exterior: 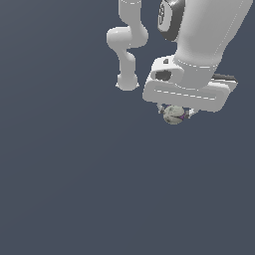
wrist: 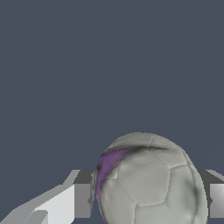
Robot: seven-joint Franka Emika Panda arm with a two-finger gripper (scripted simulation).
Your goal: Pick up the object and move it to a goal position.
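Ball sits tucked under the white gripper, between the fingers — in the wrist view one grey pad against each flank, so pinching the ball, or so it looks. Grey-beige, panelled, purplish streak on one side. Whether lifted clear of the dark floor or resting on it cannot be told; no shadow or contact line visible. No goal marker in view in either picture.

Judged step: carrying the held ball toward the goal. To do it well:
- Keep the squeeze steady; a round, lumpy surface gives little purchase and could roll out of flat pads.
- Move smoothly, without jerks or quick wrist turns — fingers kept pointing down.
- Hold height while crossing, then lower gently.
- Open only once settled at the goal.
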